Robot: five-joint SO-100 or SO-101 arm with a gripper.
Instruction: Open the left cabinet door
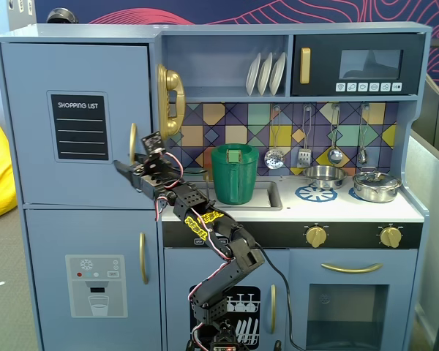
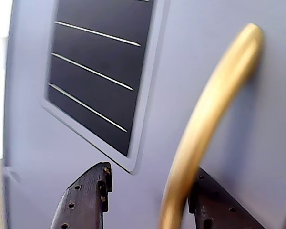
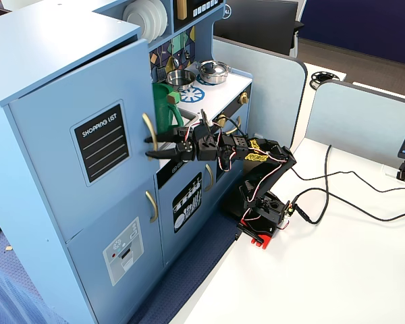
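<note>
The left cabinet door [image 1: 77, 121], top left of the toy kitchen in a fixed view, looks shut or barely ajar. Its gold handle [image 2: 205, 124] rises between the jaws in the wrist view, nearer the right one. The gripper [image 3: 149, 146] stands spread apart, not yet clamped. I judge this the grasping step; next, pull outward with the jaws still unclosed.
</note>
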